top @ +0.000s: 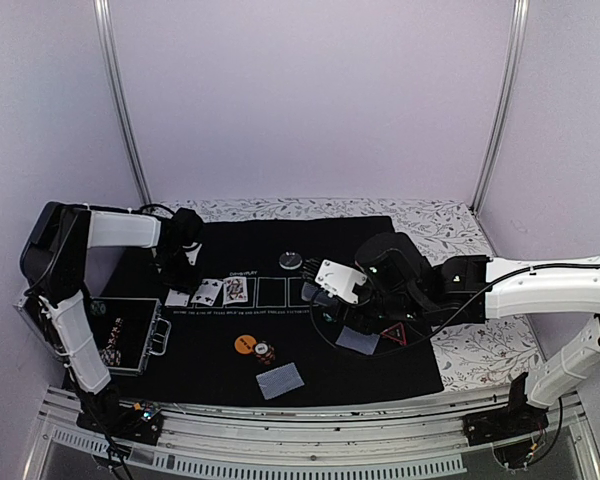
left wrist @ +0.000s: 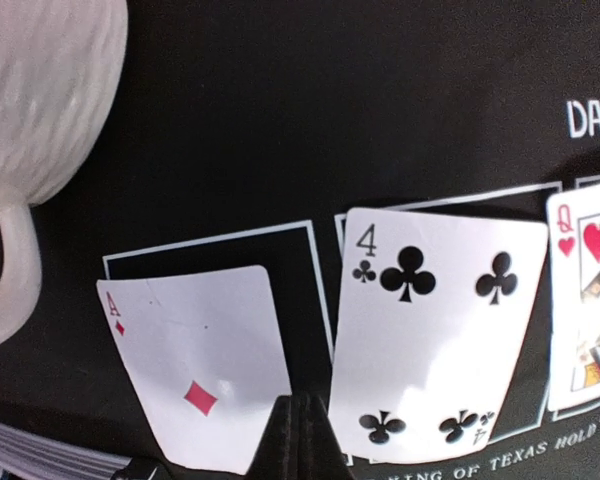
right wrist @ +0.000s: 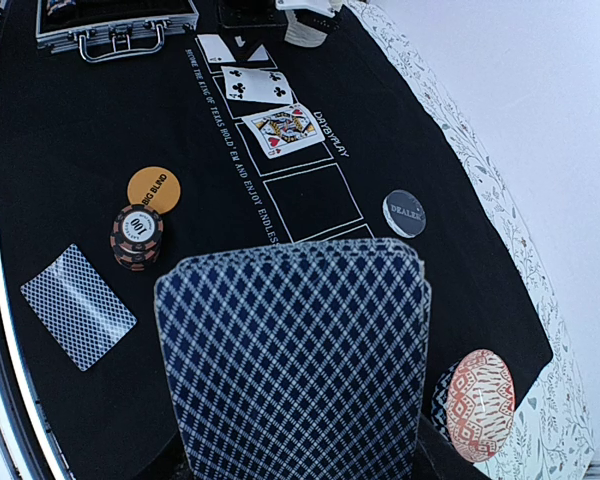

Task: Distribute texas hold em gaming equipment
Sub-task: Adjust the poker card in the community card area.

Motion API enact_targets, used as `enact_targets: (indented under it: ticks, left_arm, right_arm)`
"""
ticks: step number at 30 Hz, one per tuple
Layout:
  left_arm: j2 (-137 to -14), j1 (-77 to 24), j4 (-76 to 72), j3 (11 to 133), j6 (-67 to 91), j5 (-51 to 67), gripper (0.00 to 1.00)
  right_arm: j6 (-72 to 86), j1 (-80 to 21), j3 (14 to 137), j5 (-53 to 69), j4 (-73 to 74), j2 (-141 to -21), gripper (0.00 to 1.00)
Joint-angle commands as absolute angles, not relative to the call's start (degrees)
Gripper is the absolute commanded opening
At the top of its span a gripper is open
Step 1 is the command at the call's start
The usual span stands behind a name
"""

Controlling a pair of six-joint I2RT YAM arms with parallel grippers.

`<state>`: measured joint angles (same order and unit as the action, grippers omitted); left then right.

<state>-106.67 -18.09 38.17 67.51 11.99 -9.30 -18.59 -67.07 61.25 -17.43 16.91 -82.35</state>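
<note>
Black felt mat (top: 190,375) covers table. On it, left fingers (left wrist: 283,445) pressed together, empty, tips between ace of diamonds (left wrist: 195,365) and four of clubs (left wrist: 435,330). Over mat's right side, right fingers (top: 363,297) clamped on blue-backed card deck (right wrist: 295,350).

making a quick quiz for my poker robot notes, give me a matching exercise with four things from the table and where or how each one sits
Things:
1. ace of diamonds
2. queen of hearts
3. big blind disc
4. card deck

Places or states:
a. orange, right beside the chip stack
b. held up in the air, backs showing
c. rightmost face-up card in the top view
d. leftmost face-up card in the top view, tilted

Pairs: 1-d, 2-c, 3-a, 4-b
</note>
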Motion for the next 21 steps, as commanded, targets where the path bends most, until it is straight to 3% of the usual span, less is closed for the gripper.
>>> enact_targets:
  ticks: [1,21]
  left_arm:
    - [-107.52,-18.34,35.95,66.03,11.25,-5.5,0.0]
    - [-105.16,-18.73,35.94,63.67,11.46,-0.94,0.0]
  right_arm:
    - [-17.67,-67.05,61.06,-17.98,16.45,-80.93,0.51]
    - [-17.61,-66.98,61.08,-18.02,16.52,-80.78,0.51]
